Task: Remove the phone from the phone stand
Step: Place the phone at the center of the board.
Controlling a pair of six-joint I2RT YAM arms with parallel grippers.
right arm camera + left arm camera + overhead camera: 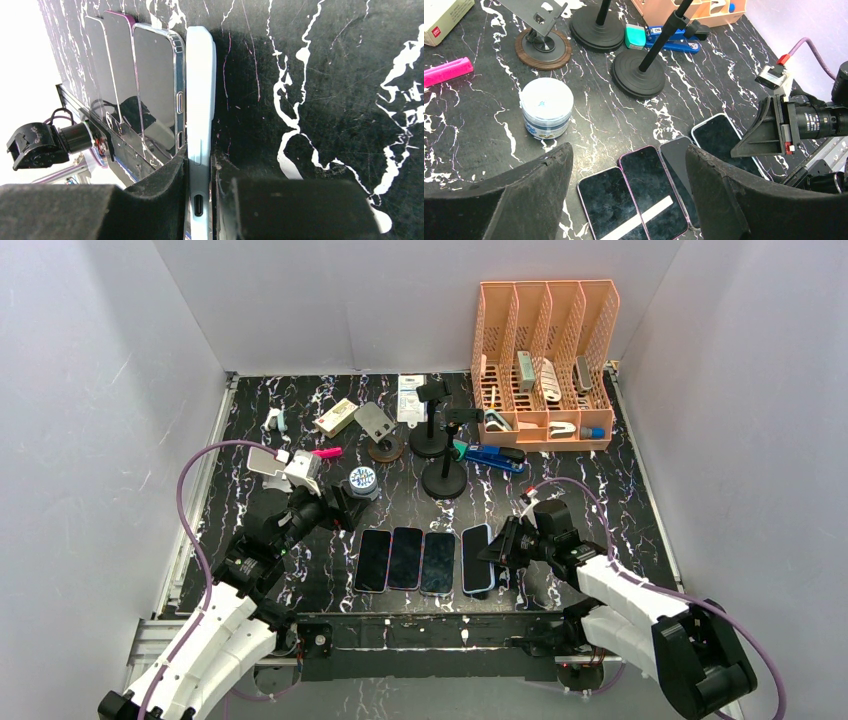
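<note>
The right hand (200, 159) hides part of the right edge of the pale phone (201, 90).

Left arm (215, 625) reaches from its near-left base up and to the right, elbow bent, wrist tipped down toward the table. Left gripper (345, 508) hangs above the table, its jaws spread wide and gripping nothing. Over on the right, the right arm (620, 590) lies low, stretching from its near-right base away and leftward, forearm close to the surface. Right gripper (497, 550) points left, and its jaws are pinched narrow on a phone (200, 100), one finger pressed on each side of it.
</note>
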